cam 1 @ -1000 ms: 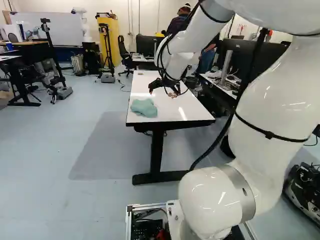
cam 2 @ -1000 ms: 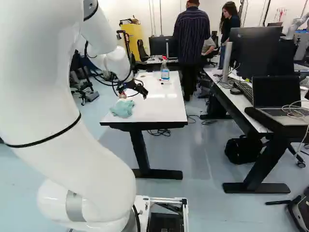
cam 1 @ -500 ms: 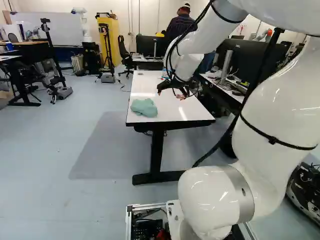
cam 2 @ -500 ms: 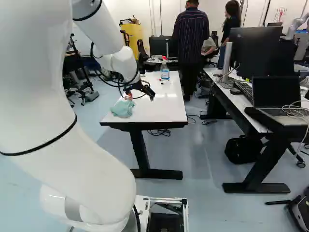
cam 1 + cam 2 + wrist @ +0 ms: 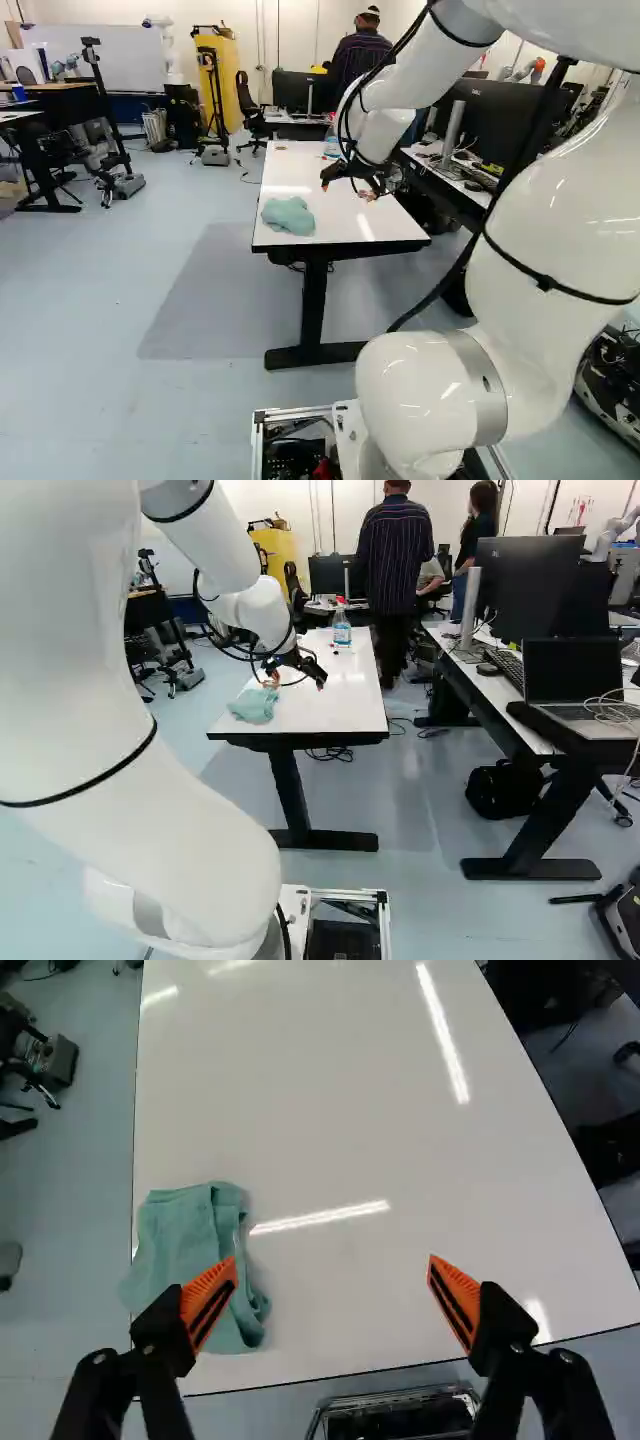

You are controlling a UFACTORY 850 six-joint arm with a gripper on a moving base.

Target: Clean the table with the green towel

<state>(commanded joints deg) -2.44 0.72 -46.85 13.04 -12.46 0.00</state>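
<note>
Over the last second the arm [image 5: 400, 92] has swung a little to the right, carrying the claw [image 5: 333, 1262] with it; most of that shift came early, and only a slight drift shows since. The base has not moved. The green towel [image 5: 185, 1235] has not shifted either: it lies bunched at the left near corner of the white counter [image 5: 330, 1140], close to the left edge. The claw is spread wide, its orange pads [image 5: 208, 1300] well apart, and has hold of nothing.

For the task, that small swing brings no wiping. The towel sits toward the claw's left side rather than midway between the fingers, so the move seems to have drawn the grasp off centre. The pick-up looks still to be done, and I judge that the claw must go back left, centre over the folds, lower and close. Coming straight down here might pinch just one side or push the cloth over the edge.

The left finger covers part of the towel in the wrist view, and how high it stands above the cloth is hard to make out. Glare streaks hide parts of the surface, so any dirt there can't be judged. The spray bottle [image 5: 341, 632] at the far end is partly blocked by the arm in the left base view.
</note>
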